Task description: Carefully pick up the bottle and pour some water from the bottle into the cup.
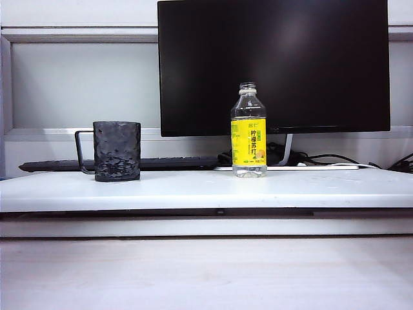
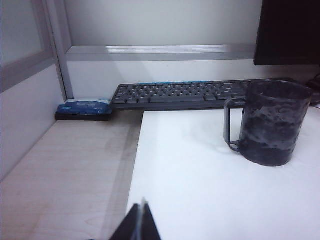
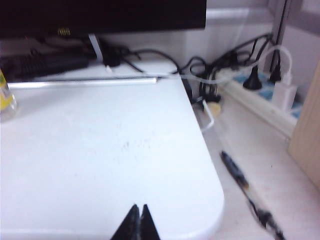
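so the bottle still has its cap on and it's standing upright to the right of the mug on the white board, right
Not quite: the bottle has no cap; the exterior view shows its neck open. The rest holds: it stands upright, right of the mug, on the white board.

Bottle [image 3: 6,97] cut off at right wrist frame edge, pen [image 3: 245,192] blurred, both arms unseen from exterior.

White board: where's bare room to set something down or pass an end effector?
Free: the white board between the cup and bottle, and right of the bottle. Crowded: behind, the keyboard and monitor; cables off the right corner. Both end effectors, left and right, sit shut at the near edge.
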You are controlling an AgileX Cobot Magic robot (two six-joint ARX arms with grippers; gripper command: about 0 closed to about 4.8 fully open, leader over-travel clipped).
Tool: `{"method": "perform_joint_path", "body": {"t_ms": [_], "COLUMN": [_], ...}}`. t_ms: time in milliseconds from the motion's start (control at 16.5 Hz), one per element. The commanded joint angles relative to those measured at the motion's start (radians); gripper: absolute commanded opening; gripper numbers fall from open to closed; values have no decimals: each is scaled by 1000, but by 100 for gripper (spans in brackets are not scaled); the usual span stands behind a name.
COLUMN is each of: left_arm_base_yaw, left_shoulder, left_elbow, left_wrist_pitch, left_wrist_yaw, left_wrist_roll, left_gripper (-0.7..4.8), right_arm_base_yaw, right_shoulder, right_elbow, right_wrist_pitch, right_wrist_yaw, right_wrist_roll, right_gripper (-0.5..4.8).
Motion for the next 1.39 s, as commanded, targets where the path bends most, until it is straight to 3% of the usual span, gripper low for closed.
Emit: {"method": "perform_joint_path", "body": {"t_ms": [61,364,545,606,667,727,848,970,1030,1091,1151,1212,1394], "left_arm_base_yaw": [2,2,1,1,1,1,1,1,1,1,0,0,0], "left_shoulder": [0,0,0,0,0,0,0,1,8,17,36,63,226], "left_elbow": [1,2,26,48,73,106,161,195,208,218,234,249,337], "left_wrist_pitch": [13,11,21,22,23,25,28,29,37,42,52,74,198], "left_wrist_yaw": [3,3,4,5,13,37,75,106,157,190,234,258,287], "left_wrist_roll": [-7,-7,-8,-19,-43,-68,-86,-87,-126,-160,-179,-179,-179], "left_gripper": [-6,-6,0,22,88,174,184,185,200,247,344,420,444], "right_arm_base_yaw": [2,2,3,4,8,8,7,7,7,7,7,8,10], "right_shoulder": [0,0,0,0,0,3,26,79,130,169,233,307,584], "right_elbow": [-3,-2,55,91,141,201,303,382,422,441,465,491,622], "right_wrist_pitch": [6,7,29,27,14,-18,-46,7,63,100,148,174,307], "right_wrist_yaw": [2,-2,-74,-92,-94,-93,-77,-68,-69,-72,-100,-149,-307], "right_wrist_roll": [3,3,3,3,3,2,-22,-78,-100,-98,-98,-98,-56], "right_gripper": [-1,-1,-1,0,3,38,144,200,254,309,400,437,436]}}
